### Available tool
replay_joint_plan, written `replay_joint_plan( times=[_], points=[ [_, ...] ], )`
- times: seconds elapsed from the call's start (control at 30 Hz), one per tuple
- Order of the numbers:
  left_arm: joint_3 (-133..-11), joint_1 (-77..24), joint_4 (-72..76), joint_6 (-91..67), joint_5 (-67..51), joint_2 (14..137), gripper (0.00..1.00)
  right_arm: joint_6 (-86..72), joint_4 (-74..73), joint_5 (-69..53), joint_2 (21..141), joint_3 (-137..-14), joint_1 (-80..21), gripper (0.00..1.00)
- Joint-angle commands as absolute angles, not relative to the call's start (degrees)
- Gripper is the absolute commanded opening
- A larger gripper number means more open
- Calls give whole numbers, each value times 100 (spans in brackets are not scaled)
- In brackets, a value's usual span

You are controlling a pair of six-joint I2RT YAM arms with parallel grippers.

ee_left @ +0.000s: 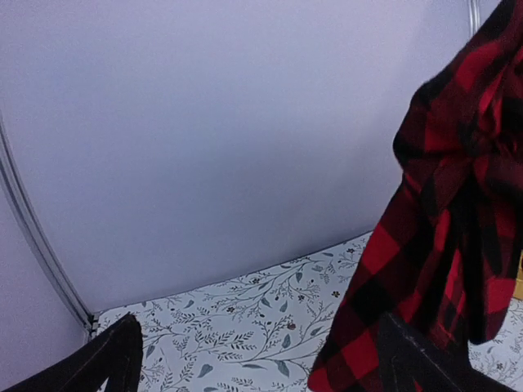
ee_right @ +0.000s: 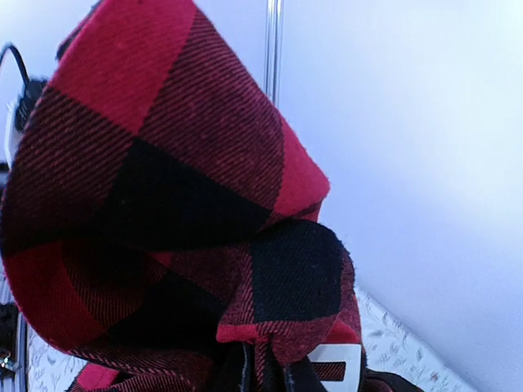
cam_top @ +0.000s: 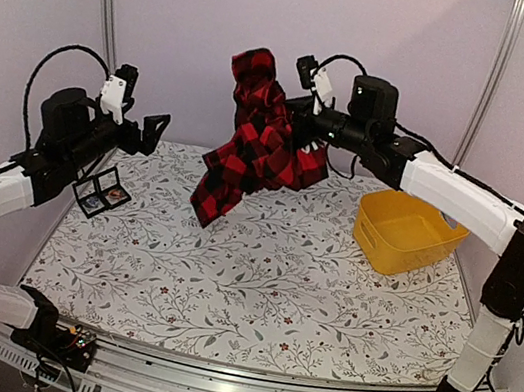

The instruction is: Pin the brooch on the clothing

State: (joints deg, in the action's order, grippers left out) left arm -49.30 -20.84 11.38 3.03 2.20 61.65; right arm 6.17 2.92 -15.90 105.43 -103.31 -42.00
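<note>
The clothing [cam_top: 261, 145], a red-and-black checked shirt, hangs bunched in the air over the back of the table. My right gripper [cam_top: 301, 130] is shut on its upper part. In the right wrist view the clothing [ee_right: 163, 204] fills most of the picture, and the right gripper [ee_right: 270, 377] pinches a fold at the bottom edge beside a white patch [ee_right: 337, 359]. My left gripper [cam_top: 155, 129] stands open and empty to the left of the cloth. In the left wrist view the clothing [ee_left: 458, 212] hangs at the right. The brooch cannot be made out for certain.
A small black-framed clear box [cam_top: 101, 190] lies on the flowered tablecloth [cam_top: 256, 286] under the left arm, with a small brownish thing inside. A yellow basket [cam_top: 408, 232] stands at the right, below the right arm. Pale walls and metal posts close in the back.
</note>
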Motion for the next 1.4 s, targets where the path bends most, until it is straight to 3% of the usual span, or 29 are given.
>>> replay_joint_plan(
  times=[0.0, 0.03, 0.07, 0.1, 0.53, 0.7, 0.9, 1.07, 1.23, 1.37],
  points=[
    [-4533, -2124, 1125, 432, 248, 5950, 100, 239, -151, -2353, 10913, -9536, -4188, 46],
    [-4418, -2121, 1232, 409, 173, 5900, 100, 231, -424, -2364, 10997, -9431, -4186, 82],
    [-4336, -2124, 1291, 374, 96, 5867, 100, 229, -688, -2173, 11122, -9361, -4192, 97],
    [-4285, -2119, 1314, 331, 54, 5851, 100, 202, -894, -1820, 11253, -9269, -4186, 99],
    [-4309, -2135, 1297, 215, -182, 6146, 100, -1013, -871, -150, 10490, -6478, -2909, 96],
    [-4350, -2128, 1279, 244, -189, 6152, 100, -1353, -1085, 1204, 9627, -5576, -2463, 95],
    [-4415, -2134, 1281, 338, -244, 6206, 100, -1906, -1581, 1921, 8513, -4895, -1583, 94],
    [-4496, -2131, 1244, 362, -306, 6305, 100, -2027, -2246, 2082, 8066, -5045, -1389, 93],
    [-4521, -2133, 1233, 372, -369, 6400, 100, -1273, -2811, 521, 7867, -5993, -1545, 80],
    [-4551, -2132, 1221, 395, -429, 6454, 100, -1197, -3212, 234, 8127, -7232, -1343, 77]
  ],
)
